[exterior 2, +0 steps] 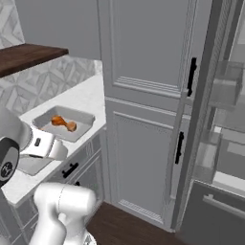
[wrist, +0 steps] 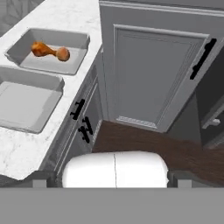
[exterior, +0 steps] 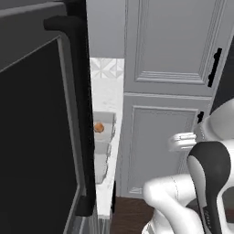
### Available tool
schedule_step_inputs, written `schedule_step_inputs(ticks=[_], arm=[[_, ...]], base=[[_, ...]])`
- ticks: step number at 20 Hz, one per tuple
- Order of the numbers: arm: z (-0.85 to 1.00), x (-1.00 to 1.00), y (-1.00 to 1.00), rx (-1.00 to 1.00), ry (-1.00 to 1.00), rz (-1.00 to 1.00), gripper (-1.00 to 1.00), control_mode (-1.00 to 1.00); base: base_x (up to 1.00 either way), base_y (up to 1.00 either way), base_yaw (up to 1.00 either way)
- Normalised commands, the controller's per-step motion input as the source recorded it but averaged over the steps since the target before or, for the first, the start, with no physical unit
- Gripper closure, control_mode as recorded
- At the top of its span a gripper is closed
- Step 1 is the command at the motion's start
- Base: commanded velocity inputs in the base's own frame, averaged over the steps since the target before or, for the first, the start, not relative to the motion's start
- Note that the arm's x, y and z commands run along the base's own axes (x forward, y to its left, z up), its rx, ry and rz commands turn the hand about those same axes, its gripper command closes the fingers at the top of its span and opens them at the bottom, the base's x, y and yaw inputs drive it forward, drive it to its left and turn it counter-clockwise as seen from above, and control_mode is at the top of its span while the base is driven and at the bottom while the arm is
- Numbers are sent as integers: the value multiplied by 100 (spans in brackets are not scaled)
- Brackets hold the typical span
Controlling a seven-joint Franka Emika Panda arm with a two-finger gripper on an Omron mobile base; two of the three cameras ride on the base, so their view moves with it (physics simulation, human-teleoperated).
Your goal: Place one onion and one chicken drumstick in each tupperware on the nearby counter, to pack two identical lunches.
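Item: drumstick point(wrist: 43, 49), glossy, likely slippery, rigid; best grasped at its thick end. Lay touching onion point(wrist: 63, 54) in far container point(wrist: 78, 39) on counter point(wrist: 26, 151). Gripper point(wrist: 114, 180) released, empty.

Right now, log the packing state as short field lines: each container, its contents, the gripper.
far tupperware: on the counter, holds one chicken drumstick and one onion, the two touching
near tupperware: beside the first, nothing in it
gripper: open, holding nothing, off the counter's edge, above the wooden floor
packing left: the near tupperware has no onion or drumstick yet
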Motion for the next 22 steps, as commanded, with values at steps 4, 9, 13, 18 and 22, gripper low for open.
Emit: schedule_step_inputs(ticks=[4, 9, 13, 18, 22], arm=[[0, 0, 0, 0, 0, 0, -100, 100], [0, 0, 0, 0, 0, 0, -100, 100], [0, 0, 0, 0, 0, 0, -100, 100], [0, 0, 0, 0, 0, 0, -100, 100], [0, 0, 0, 0, 0, 0, -100, 100]], base=[[-100, -57, -16], [-66, -95, -31], [-20, -99, -33], [0, -76, -39], [2, -66, -41]])
